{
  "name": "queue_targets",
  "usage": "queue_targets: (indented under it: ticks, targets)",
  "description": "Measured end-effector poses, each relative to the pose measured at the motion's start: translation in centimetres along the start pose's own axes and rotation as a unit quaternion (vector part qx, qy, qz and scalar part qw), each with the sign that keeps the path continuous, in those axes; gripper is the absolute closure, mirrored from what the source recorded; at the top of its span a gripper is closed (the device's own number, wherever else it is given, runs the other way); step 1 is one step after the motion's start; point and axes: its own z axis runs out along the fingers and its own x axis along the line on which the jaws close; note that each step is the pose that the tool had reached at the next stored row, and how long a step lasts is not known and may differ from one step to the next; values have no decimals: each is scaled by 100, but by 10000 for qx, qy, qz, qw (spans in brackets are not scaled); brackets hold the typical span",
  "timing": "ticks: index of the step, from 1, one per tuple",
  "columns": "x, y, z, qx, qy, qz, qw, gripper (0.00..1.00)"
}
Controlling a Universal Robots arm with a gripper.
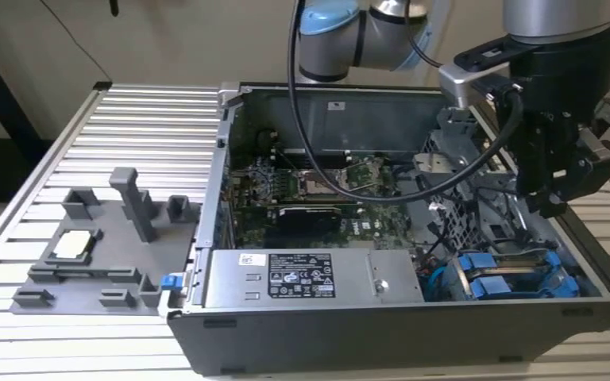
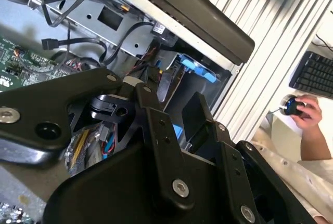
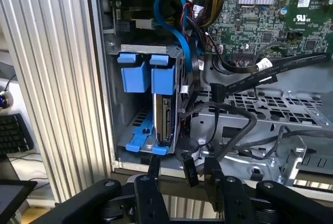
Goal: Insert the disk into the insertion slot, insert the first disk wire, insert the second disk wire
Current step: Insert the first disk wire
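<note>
The gripper hangs over the open case, at the corner on the exterior view's right. Its fingers stand apart, clamped on nothing. In the first wrist view, a loose black wire's plug shows in the gap between them; whether it touches either finger cannot be told.

The disk is down in the slot, standing on edge in its blue carrier, with its connector edge exposed towards the gripper. Two blue tabs sit side by side at the slot's far end, and a blue cable loops past them towards the board. More black wires trail across the perforated cage just beside the slot.

In the second wrist view, beyond the slatted table, a person's hand rests on a mouse near a keyboard.
</note>
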Motion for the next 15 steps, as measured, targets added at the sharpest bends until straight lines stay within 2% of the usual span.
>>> queue_targets:
  ticks: [7,11,15]
  targets:
    - [-1,1,2,0,0,0,10000,55]
    - [-1,2,3,0,0,0,10000,80]
    - [-1,3,4,0,0,0,10000,81]
